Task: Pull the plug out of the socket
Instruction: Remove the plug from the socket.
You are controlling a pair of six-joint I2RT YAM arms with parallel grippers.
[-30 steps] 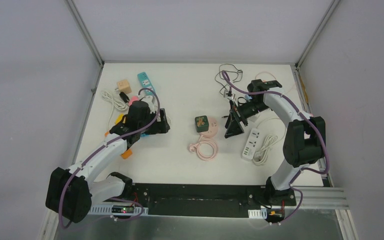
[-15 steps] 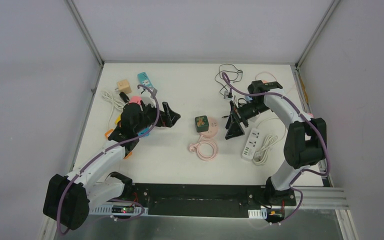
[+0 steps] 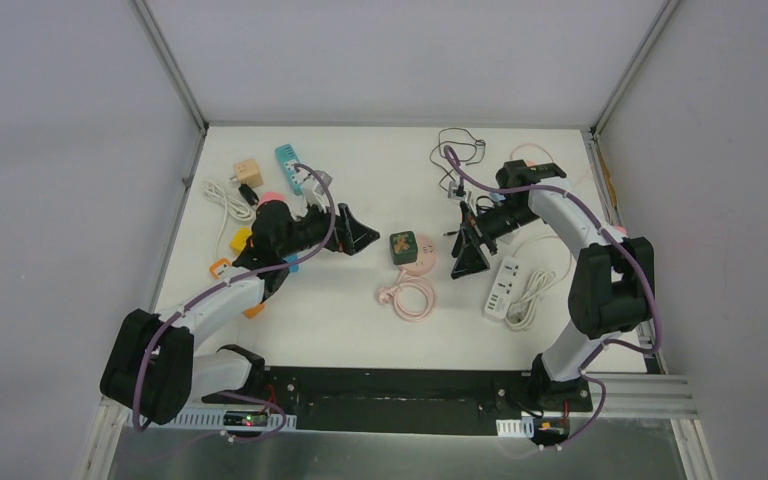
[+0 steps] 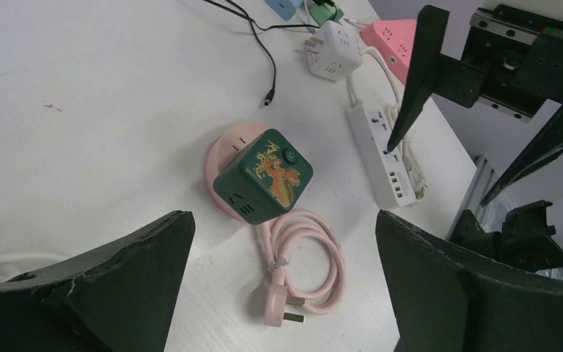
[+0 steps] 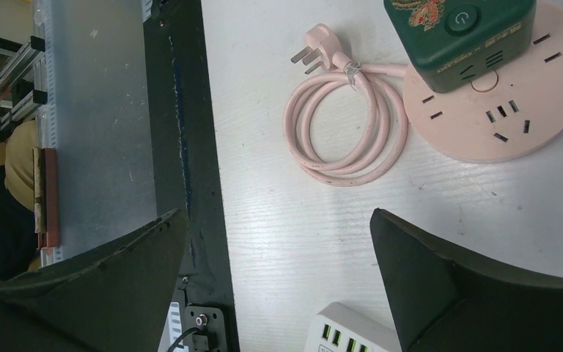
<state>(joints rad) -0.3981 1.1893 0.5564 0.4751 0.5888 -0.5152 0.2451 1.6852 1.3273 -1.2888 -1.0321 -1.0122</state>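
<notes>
While both sets of jaws stand wide apart and empty, the green cube plug point(image 4: 264, 176) sits on the round pink socket point(image 5: 498, 117) at the middle of the tabletop point(image 3: 360, 320), whose pink cord point(image 4: 300, 264) lies coiled toward the near edge. The left jaws face the cube from the left edge's side. Best, I judge, they straddle its flat sides squarely while the right jaws pin the pink base, then lift straight up.
</notes>
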